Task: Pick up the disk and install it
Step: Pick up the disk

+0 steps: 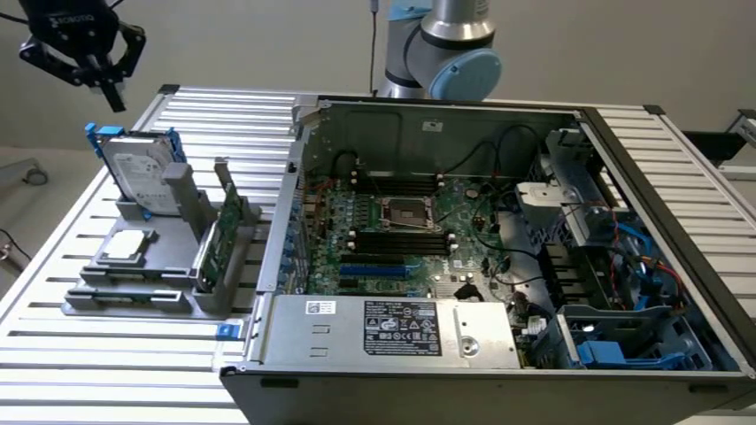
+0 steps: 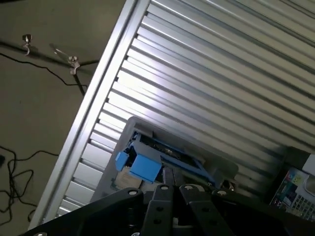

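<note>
The disk (image 1: 140,177) stands upright on edge in a grey holder on the exterior view's left, silver-grey with a white label and a bright blue carrier frame. My gripper (image 1: 115,97) hangs in the air above and slightly to the left of it, well clear of its top edge, black fingers pressed together and holding nothing. In the wrist view the disk (image 2: 145,167) appears edge-on from above with its blue tab showing, close beyond my shut gripper (image 2: 173,189).
The grey fixture (image 1: 130,292) also carries a small square silver chip (image 1: 127,246) and a thin green circuit card (image 1: 225,235). An open computer case (image 1: 426,133) sits beside it on the ribbed metal table (image 1: 48,354), with blue drive-bay parts (image 1: 614,350) in its near right corner.
</note>
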### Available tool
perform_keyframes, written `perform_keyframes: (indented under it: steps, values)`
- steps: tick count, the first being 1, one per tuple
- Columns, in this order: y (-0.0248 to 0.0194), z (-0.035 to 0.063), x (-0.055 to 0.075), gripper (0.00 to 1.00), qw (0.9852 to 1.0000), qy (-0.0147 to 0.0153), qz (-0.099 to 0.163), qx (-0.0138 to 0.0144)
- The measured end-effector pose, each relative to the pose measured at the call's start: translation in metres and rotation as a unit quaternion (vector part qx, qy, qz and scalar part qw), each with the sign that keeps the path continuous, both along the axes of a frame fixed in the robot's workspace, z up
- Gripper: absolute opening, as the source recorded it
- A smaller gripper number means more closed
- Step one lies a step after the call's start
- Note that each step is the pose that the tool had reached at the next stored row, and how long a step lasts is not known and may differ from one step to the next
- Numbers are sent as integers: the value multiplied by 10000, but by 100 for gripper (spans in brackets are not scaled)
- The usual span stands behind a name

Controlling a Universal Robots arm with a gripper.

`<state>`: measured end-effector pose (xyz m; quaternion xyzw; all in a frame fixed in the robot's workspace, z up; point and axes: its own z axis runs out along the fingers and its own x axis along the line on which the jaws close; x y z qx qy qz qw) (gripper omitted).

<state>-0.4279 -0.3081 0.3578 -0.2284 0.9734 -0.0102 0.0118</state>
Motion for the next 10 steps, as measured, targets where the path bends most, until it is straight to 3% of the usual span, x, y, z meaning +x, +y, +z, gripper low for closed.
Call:
perform_keyframes:
  steps: [5,10]
  values:
    - [0,-13,0,11,9989,40,458,-1]
    - [0,-19,0,11,9958,67,912,-8]
